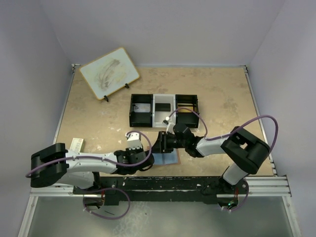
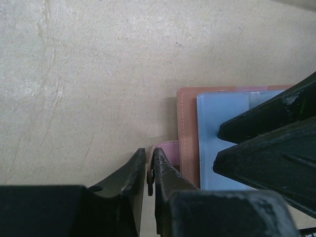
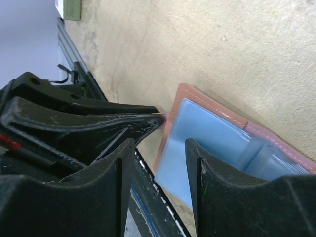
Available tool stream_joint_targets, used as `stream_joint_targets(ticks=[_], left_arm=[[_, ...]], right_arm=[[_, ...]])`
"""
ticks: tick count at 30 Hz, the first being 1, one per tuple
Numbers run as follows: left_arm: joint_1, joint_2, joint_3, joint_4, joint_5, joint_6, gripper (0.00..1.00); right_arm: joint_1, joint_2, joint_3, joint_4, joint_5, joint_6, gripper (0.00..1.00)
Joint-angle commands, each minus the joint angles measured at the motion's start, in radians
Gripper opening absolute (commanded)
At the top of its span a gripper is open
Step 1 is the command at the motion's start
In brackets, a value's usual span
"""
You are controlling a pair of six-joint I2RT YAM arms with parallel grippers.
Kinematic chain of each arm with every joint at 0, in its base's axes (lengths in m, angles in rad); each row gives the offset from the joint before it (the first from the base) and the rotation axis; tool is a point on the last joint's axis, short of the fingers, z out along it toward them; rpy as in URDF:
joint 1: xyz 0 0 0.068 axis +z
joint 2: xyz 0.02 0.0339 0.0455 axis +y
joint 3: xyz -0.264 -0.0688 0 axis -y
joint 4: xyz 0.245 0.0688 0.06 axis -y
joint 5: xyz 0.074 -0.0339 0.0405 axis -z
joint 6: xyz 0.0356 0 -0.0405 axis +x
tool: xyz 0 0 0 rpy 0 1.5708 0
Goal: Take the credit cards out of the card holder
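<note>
On the bench (image 2: 98,74), the right gripper (image 3: 159,163) holds its jaws apart over the open card holder (image 3: 207,106); the left gripper (image 2: 148,165) has its jaws almost together.

Stock as I read it from my station:

- **Bench** (image 1: 222,94): beige mottled top, pale walls on three sides, a metal rail (image 1: 266,181) along the near edge.
- **Board** (image 1: 108,74): white and tan with a wooden rim. It stands tilted on small black feet in the far left corner.
- **Tray** (image 1: 164,109): three compartments, black, white, black. It sits mid-bench, close beside the board.
- **Card holder** (image 1: 170,157): reddish-brown. It lies opened flat between the tray and the rail, with its pale blue slots facing up.
- **Slip** (image 1: 76,144): small, white and green, by the left edge, well apart from the card holder. I cannot read the print on it.
</note>
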Motion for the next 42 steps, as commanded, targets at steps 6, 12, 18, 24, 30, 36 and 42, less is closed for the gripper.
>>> stream_joint_targets(ticks=[6,12,18,24,30,36,42], left_arm=[[-0.005,-0.13,-0.015,-0.023,-0.062,-0.065,0.34],[-0.025,-0.161,0.031,-0.027,-0.107,-0.044,0.41],[-0.071,-0.05,0.148,-0.038,-0.156,0.018,0.42],[-0.105,-0.035,0.196,0.017,-0.146,0.077,0.37],[-0.103,-0.013,0.137,0.129,-0.075,0.087,0.35],[-0.097,0.119,0.174,0.099,-0.024,0.104,0.35],[-0.093,0.186,0.184,0.037,-0.045,0.076,0.32]], right_arm=[[0.014,-0.018,0.028,-0.08,0.097,-0.03,0.5],[0.023,-0.108,0.023,-0.206,0.33,-0.052,0.25],[0.024,-0.171,0.019,-0.238,0.375,-0.075,0.15],[0.024,-0.218,0.01,-0.321,0.443,-0.067,0.14],[0.023,-0.384,-0.025,-0.507,0.559,-0.057,0.39],[0.012,-0.456,-0.045,-0.625,0.518,-0.096,0.55],[0.012,-0.515,-0.138,-0.531,0.433,-0.012,0.57]])
